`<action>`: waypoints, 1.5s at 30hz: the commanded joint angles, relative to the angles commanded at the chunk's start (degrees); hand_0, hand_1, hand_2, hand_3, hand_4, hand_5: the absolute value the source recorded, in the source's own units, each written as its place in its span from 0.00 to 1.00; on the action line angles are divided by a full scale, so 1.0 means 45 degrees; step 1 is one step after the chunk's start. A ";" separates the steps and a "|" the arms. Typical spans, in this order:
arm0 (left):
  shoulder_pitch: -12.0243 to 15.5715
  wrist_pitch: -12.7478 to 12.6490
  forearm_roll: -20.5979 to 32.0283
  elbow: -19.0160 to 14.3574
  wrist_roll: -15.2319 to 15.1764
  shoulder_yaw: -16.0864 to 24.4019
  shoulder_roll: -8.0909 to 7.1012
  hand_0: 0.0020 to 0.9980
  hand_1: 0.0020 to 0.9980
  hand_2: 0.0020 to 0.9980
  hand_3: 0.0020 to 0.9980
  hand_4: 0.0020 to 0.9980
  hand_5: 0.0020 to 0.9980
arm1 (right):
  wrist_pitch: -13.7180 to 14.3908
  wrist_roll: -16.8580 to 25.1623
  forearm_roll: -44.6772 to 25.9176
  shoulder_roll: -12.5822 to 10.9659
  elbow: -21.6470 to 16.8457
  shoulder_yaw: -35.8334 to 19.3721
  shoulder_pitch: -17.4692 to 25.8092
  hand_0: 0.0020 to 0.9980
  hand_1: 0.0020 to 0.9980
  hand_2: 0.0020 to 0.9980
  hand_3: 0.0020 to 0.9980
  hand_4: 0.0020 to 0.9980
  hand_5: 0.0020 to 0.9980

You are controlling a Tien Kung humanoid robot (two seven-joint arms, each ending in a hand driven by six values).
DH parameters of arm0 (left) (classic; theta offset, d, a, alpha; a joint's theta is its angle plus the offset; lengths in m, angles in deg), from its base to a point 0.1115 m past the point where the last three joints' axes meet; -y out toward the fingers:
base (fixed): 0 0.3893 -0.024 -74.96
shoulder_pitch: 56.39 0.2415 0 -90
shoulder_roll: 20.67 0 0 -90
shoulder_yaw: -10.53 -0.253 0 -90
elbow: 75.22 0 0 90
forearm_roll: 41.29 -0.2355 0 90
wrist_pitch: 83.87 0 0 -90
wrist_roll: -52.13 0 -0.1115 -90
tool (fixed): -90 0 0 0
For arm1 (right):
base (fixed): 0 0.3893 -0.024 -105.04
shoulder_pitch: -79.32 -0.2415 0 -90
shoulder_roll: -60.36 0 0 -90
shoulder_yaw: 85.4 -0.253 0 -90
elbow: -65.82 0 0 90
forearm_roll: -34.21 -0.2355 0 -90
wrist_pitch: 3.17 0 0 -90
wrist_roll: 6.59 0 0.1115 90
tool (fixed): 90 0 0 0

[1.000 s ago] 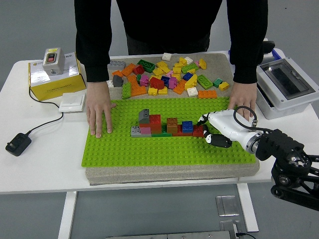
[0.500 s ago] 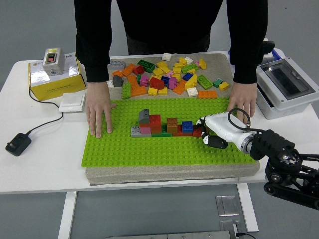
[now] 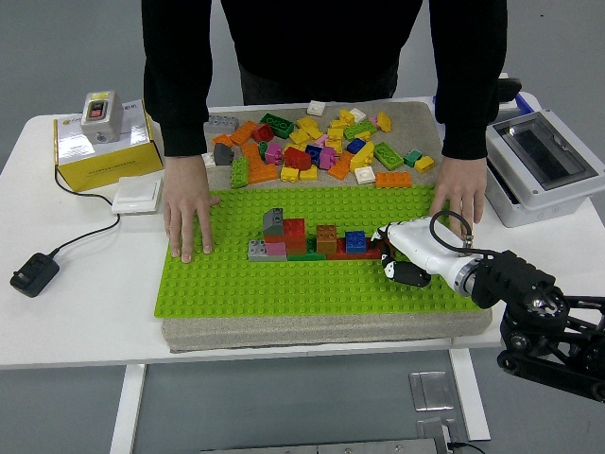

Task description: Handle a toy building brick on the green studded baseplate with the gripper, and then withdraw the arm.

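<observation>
The green studded baseplate (image 3: 284, 284) lies on a beige pad in the middle of the table. A row of joined bricks (image 3: 307, 241) stands on it: grey, pink, red, brown, blue and red ones. My right hand (image 3: 395, 253), white with black fingertips, rests on the baseplate at the row's right end, fingers curled against the end red brick (image 3: 375, 253). I cannot tell whether it grips the brick. My left arm is out of view.
A person stands at the far side with both hands (image 3: 187, 216) (image 3: 460, 200) pressed flat on the baseplate's edges. Loose bricks (image 3: 312, 147) lie piled behind the baseplate. A yellow box (image 3: 99, 151) with a switch stands far left, a grey case (image 3: 544, 165) far right, a black adapter (image 3: 33, 274) at left.
My right arm has come down a little. The hand stays at the row's right end. The person's hands have not moved.
</observation>
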 joint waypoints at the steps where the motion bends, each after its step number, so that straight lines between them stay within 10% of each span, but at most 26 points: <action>1: 0.0002 0.0005 0.0013 0.0000 -0.0001 -0.0015 -0.0003 0.68 0.63 0.54 0.63 0.13 0.64 | -0.0002 0.0002 -0.0006 -0.0013 -0.0029 0.0011 -0.0002 0.09 0.18 0.74 0.69 0.00 0.43; 45: -0.0033 -0.0069 0.0291 0.0000 -0.0138 -0.0227 -0.0037 0.68 0.63 0.54 0.63 0.14 0.65 | 0.0203 0.0203 -0.0329 -0.0306 -0.0051 -0.0515 0.0068 0.10 0.17 0.73 0.69 0.00 0.45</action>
